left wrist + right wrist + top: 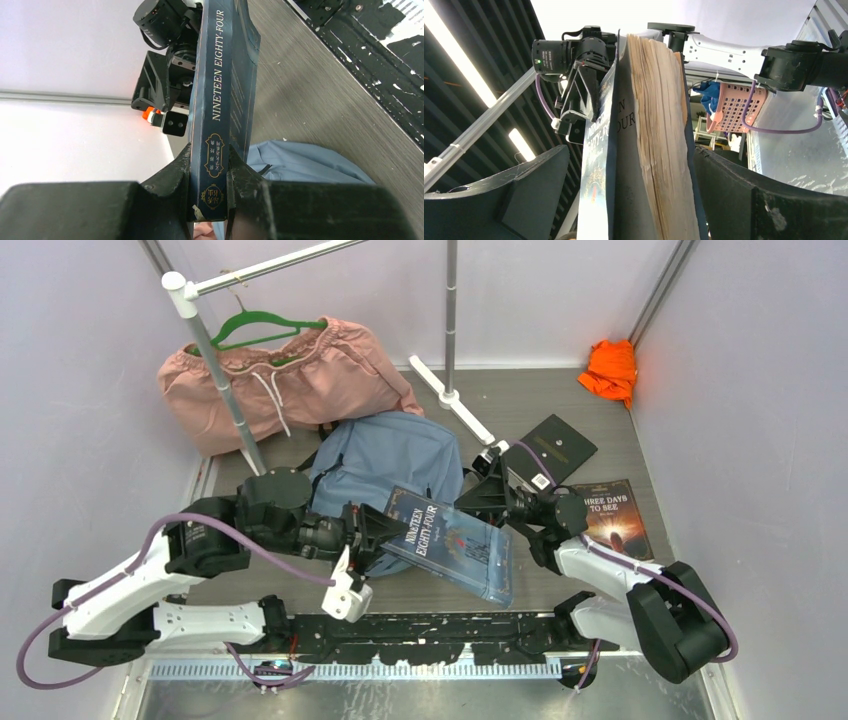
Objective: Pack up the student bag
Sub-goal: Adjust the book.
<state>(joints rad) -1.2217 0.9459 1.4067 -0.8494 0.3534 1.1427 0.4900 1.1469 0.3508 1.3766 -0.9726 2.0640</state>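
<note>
1. The student bag (385, 455), a single dusty-blue backpack with black straps, lies flat near the middle of the grey worktop (540, 390); no writing on it can be read
2. At the bag's near right edge is a blue book (450, 545) whose cover reads "NINETEEN EIGHTY-FOUR". The left wrist view shows the same title in gold down the spine (217, 75), above two ornate gold emblems
3. Two more books lie right of the bag, making three in all. A black book (548, 448) with a gold mark too small to read sits just off the bag's far right side. A dark book (612, 518) titled "THREE DAYS TO SEE" lies further right
4. Just behind the bag's far left side hangs one pink drawstring garment (290, 375) on one green hanger (262, 325), from a white rack (225, 380). One orange cloth (611, 370) sits well to the bag's far right, in the corner
5. The left arm (200, 550) comes in from the bag's near left with its elbow bent and its wrist pointing right along the bag's near edge. The left jaws are pinching the blue book at one end of the spine, with a finger (172, 175) pressed on each cover
6. The right arm (620, 580) folds back from the bag's near right, with its wrist turned toward the bag. The right jaws are spread wide and the blue book's yellowed page edge (659, 150) stands between them. One finger (524, 200) is clear of the cover, and whether the other touches cannot be told
</note>
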